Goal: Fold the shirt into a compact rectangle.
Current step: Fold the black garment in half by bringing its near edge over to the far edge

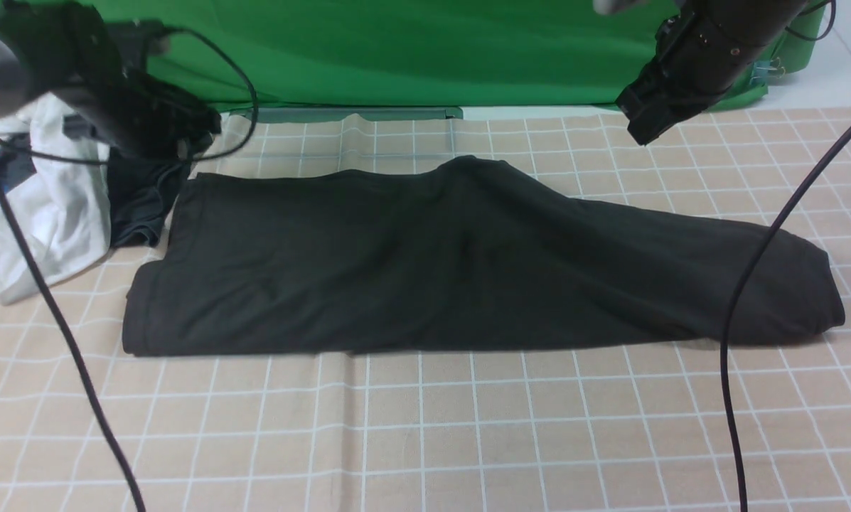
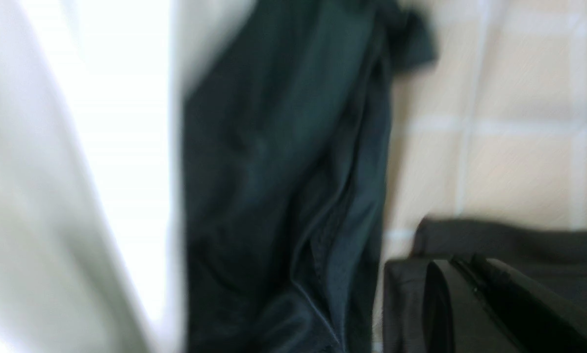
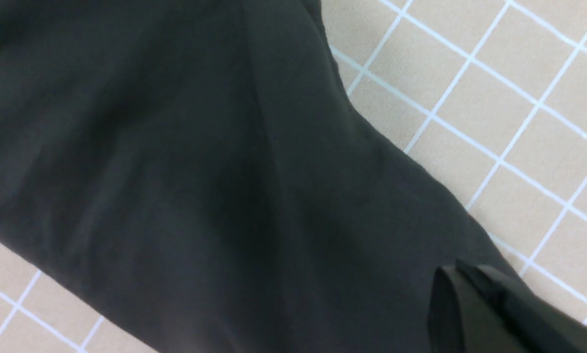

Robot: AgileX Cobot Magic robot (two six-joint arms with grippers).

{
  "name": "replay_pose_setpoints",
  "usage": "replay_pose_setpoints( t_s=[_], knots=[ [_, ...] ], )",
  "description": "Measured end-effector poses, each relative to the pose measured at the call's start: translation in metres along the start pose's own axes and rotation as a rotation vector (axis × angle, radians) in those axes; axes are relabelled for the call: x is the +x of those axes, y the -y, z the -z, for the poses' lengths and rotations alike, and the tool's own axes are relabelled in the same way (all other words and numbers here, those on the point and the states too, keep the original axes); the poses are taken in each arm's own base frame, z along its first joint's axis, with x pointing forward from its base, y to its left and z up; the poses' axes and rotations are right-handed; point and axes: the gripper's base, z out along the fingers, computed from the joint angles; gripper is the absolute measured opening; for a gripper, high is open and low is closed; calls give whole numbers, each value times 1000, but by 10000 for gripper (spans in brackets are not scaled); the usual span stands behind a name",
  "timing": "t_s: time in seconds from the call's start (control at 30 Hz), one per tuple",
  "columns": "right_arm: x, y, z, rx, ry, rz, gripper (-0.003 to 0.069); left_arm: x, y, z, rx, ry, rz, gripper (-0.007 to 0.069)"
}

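The charcoal-black shirt point(image 1: 425, 270) lies folded in a long band across the checked tablecloth, flat on the left and humped toward the right. My left gripper point(image 1: 194, 142) hovers blurred just above the shirt's far-left corner point(image 2: 519, 240). Its fingers point(image 2: 445, 294) are pressed together with no cloth between them. My right gripper point(image 1: 638, 128) hangs in the air beyond the shirt's far right part, shut and empty. In the right wrist view the right gripper point(image 3: 457, 269) shows over the dark cloth point(image 3: 175, 171).
A white garment point(image 1: 48, 213) and a smaller dark grey-teal garment point(image 1: 137, 206) lie heaped at the far left, right beside the shirt's corner. Black cables point(image 1: 738, 320) hang across both sides of the front view. A green backdrop point(image 1: 397, 50) closes the far edge.
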Motion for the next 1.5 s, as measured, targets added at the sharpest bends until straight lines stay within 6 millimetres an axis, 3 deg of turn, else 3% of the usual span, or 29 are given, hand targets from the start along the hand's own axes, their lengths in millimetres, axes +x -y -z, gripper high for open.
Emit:
replay_pose_setpoints(
  t_s=[0.03,0.13,0.3,0.4,0.57,0.63,0.73,0.8,0.83,0.87,0.9,1.03,1.1,1.23,1.3,1.5],
  knots=[
    [0,0,0,0,0,0,36,-7,-1,11,-16,37,-16,17],
    [-1,0,0,3,7,0,36,-10,-2,14,-20,58,-18,19],
    [-1,0,0,5,11,0,36,6,-1,-13,-5,-38,-5,49],
    [-1,0,0,5,12,0,36,15,-1,-29,2,-85,-1,146],
    [-1,1,0,6,13,-1,36,24,1,-45,27,-119,-19,380],
    [-1,1,0,6,13,-1,36,25,1,-47,28,-117,-31,406],
    [-1,1,0,6,13,-1,36,25,1,-48,30,-118,-39,340],
    [-1,1,0,6,15,-1,36,25,2,-48,38,-113,-40,195],
    [-1,1,0,6,15,-1,36,24,2,-48,42,-113,-38,179],
    [-2,1,0,7,17,-2,36,24,3,-48,57,-110,-50,85],
    [-2,1,0,8,17,-3,36,24,4,-47,63,-109,-57,52],
    [0,4,0,36,2,-18,36,18,4,-33,65,-101,-73,35],
    [3,9,1,76,-24,-41,36,11,3,-16,46,-78,-72,35],
    [12,30,4,171,-65,-135,42,-4,-1,17,-11,-11,-85,35],
    [15,38,6,187,-67,-174,53,-6,-2,22,-23,2,-94,35],
    [48,82,4,236,-130,-339,254,-4,-5,12,-53,2,-120,36]
  ],
)
